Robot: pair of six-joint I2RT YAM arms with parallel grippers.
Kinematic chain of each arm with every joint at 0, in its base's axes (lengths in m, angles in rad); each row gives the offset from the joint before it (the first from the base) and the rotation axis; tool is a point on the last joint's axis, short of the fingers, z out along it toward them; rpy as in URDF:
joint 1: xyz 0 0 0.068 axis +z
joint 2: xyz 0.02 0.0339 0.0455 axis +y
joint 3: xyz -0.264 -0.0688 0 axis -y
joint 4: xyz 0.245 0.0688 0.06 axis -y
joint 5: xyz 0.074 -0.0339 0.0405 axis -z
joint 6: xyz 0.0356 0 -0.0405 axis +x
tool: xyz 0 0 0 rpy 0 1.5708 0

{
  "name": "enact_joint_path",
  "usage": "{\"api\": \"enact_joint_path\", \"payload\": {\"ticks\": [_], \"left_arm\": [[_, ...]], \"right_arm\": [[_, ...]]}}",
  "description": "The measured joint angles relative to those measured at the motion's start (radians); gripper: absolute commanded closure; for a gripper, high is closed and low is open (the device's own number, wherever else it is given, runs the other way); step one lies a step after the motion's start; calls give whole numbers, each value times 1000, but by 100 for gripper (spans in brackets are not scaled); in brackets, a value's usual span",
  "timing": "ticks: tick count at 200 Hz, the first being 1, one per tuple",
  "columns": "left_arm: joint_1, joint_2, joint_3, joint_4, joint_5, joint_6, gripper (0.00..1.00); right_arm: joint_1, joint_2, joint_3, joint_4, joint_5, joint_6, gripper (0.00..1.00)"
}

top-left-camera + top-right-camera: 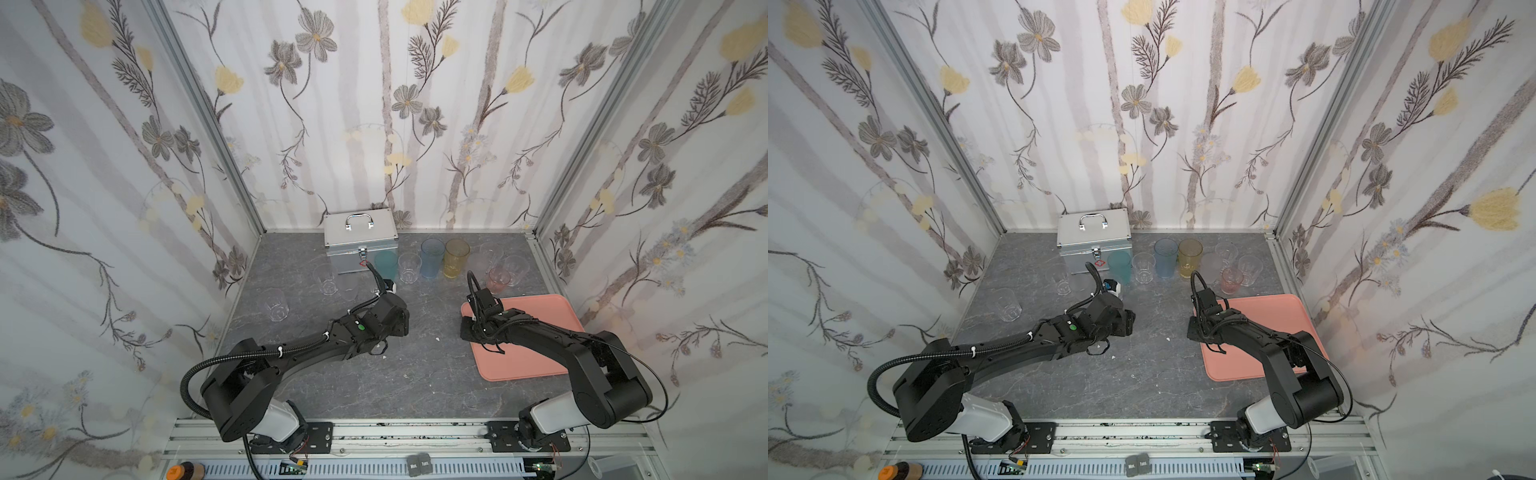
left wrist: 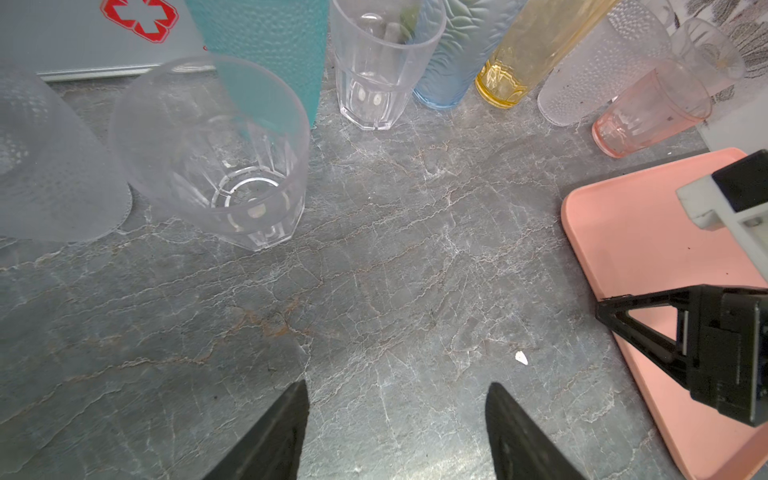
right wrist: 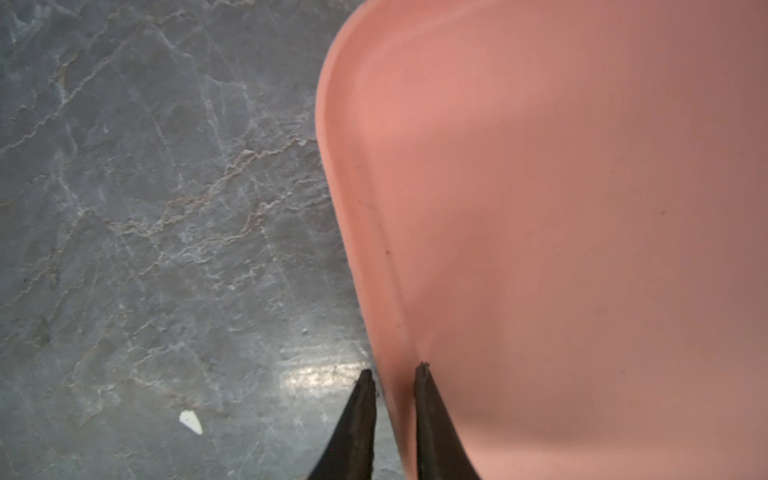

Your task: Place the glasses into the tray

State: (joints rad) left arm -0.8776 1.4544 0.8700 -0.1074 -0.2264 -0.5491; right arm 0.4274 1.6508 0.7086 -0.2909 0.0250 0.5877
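None of the see-through plastic tumblers is in the flat salmon-pink rectangular tray, which lies skewed on the right of the grey marbled table; they stand upright, mouths up, toward the back. My right gripper straddles the tray's rim, jaws nearly together, though I cannot tell if they bite; my left gripper gapes empty. I judge this is tray-positioning: next, pinch firmly and drag slowly.

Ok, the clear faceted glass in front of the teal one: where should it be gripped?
Likely its near rim, from above, pinching the wall inside and out. The clear faceted glass stands upright, mouth open; a frosted glass crowds one side and the teal glass stands behind, so a side clasp looks tight.
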Motion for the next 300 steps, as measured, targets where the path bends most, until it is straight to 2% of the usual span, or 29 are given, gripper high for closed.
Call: {"api": "enact_joint_path", "payload": {"ticks": [43,97,122,138,156,181,204,242,300], "left_arm": [[34,-72,-53,8,-21,11,35],[147,-225,-169,14,-24,26,39],[198,-307,-218,22,-18,27,39],[232,-343,-246,21,-9,28,40],[260,-373,-266,21,7,30,40],[274,-393,-275,21,22,30,36],[274,-368,-274,29,39,28,29],[216,-300,-262,62,61,5,25],[145,-237,-262,138,84,-29,24]], "right_arm": [[130,27,29,35,-55,87,81],[326,169,207,114,-158,257,80],[378,264,320,151,-209,312,81],[418,320,385,171,-215,340,85],[456,336,414,174,-252,359,84],[443,270,409,131,-218,357,78],[402,177,386,67,-157,302,71],[290,72,270,-53,-51,235,66],[292,151,234,-68,-68,200,65]]}}
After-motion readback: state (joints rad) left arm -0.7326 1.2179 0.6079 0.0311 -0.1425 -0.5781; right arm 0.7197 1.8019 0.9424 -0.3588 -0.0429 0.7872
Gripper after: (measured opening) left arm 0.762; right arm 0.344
